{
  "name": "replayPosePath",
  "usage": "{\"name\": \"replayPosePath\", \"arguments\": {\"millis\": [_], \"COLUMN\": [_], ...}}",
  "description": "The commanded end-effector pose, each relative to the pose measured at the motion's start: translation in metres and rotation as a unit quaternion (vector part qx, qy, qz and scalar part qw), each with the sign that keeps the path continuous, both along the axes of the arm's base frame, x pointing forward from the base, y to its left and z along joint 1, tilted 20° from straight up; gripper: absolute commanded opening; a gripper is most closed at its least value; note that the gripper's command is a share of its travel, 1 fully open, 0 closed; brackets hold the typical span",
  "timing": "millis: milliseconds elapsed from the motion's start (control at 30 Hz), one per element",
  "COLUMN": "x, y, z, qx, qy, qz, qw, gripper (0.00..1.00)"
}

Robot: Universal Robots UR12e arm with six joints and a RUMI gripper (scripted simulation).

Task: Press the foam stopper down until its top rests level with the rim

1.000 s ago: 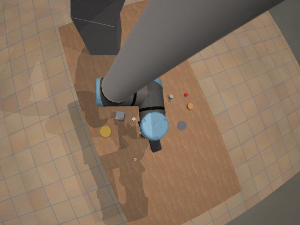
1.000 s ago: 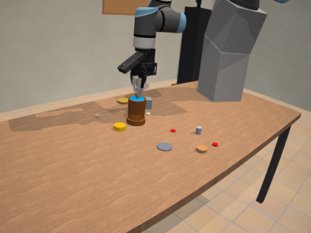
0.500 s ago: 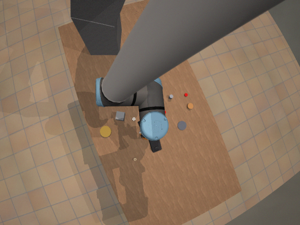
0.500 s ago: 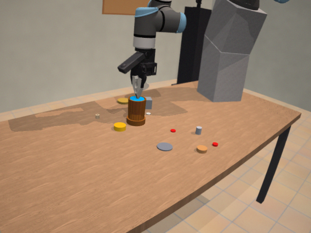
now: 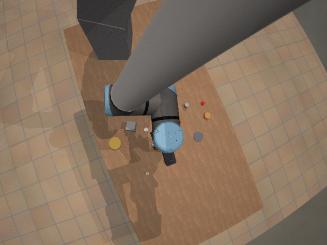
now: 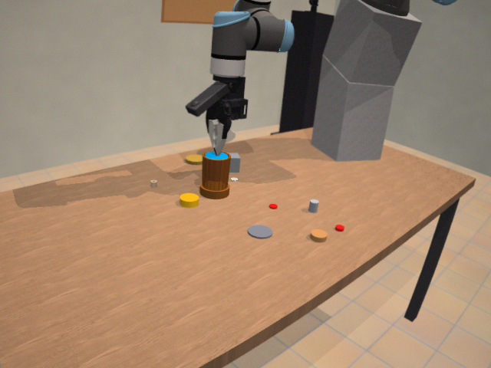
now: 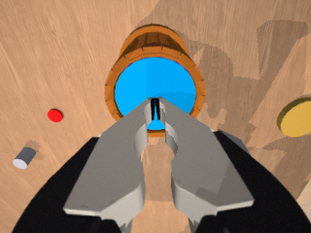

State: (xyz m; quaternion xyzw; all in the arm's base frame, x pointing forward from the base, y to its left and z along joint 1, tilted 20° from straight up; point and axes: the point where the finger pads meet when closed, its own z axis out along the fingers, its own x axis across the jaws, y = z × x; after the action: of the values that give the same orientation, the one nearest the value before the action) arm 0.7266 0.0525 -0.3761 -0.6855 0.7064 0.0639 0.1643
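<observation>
Basically right over foam stopper (image 6: 216, 156) (image 7: 146, 83), gripper (image 6: 216, 153) (image 7: 155, 99) fingertips together, nothing pinched, jar (image 6: 215, 174) (image 7: 111, 92) upright below. Probably straight up next, no sideways drag.

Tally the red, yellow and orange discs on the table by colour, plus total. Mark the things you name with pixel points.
Red discs (image 5: 203, 103) (image 6: 340, 228) (image 7: 55, 116): 2
Yellow discs (image 5: 115, 143) (image 6: 189, 198) (image 7: 297, 118): 2
Orange disc (image 5: 207, 115) (image 6: 318, 234): 1
Total: 5
</observation>
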Motion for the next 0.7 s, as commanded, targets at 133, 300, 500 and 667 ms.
{"name": "replayPosePath", "arguments": {"millis": [133,300,500,667], "x": [0.0,0.0,-0.002,-0.004], "y": [0.0,-0.001,-0.005,-0.01], "z": [0.001,0.003,0.015,0.029], "qx": [0.0,0.0,0.0,0.0], "qy": [0.0,0.0,0.0,0.0], "qz": [0.0,0.0,0.0,0.0], "qw": [1.0,1.0,1.0,1.0], "gripper": [0.0,0.0,0.0,0.0]}}
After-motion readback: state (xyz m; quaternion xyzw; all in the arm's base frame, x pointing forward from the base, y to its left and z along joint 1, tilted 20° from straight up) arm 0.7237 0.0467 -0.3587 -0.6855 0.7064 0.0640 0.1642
